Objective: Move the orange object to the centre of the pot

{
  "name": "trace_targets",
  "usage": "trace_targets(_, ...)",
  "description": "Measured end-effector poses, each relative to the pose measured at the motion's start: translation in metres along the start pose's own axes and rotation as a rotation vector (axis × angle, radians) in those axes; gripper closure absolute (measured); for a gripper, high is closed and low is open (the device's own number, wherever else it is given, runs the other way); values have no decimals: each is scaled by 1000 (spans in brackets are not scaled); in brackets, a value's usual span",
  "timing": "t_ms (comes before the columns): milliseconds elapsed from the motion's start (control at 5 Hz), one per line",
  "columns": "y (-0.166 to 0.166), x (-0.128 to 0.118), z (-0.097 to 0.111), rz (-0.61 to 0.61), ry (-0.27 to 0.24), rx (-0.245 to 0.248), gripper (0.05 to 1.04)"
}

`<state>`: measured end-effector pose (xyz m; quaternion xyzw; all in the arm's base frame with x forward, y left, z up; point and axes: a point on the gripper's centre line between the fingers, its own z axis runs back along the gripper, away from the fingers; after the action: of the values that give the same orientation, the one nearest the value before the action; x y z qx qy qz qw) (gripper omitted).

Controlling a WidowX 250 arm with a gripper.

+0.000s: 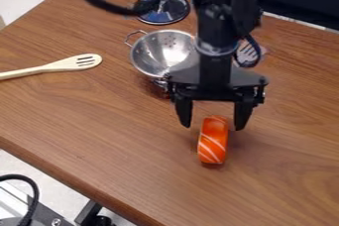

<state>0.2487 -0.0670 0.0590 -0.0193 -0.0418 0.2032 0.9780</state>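
Looking down the worktop (119, 141), you can see the orange object (213, 145) lying right of the middle, a narrow, rounded block in vivid orange, its long side running near to far. Pale, slanting stripes curve across its near part; its far part has a plainer, deeper orange patch. Your tool (212, 125) hangs at its far end, spread wide, one finger to either side. The silvery pot (147, 55) sits farther back and left.
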Motion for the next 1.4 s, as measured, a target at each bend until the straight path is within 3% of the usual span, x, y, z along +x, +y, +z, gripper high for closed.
trace_targets(400,-1,-6,-6,8,-3,-4,117)
trace_targets(600,-1,-7,-8,-3,-5,14,382)
trace_targets(800,-2,-7,-8,-8,-10,18,558)
trace_targets(1000,-2,-7,-10,-12,-13,19,558)
trace_targets(1200,2,-9,-7,-19,28,31,558)
trace_targets(1400,-1,10,15,-9,30,18,558)
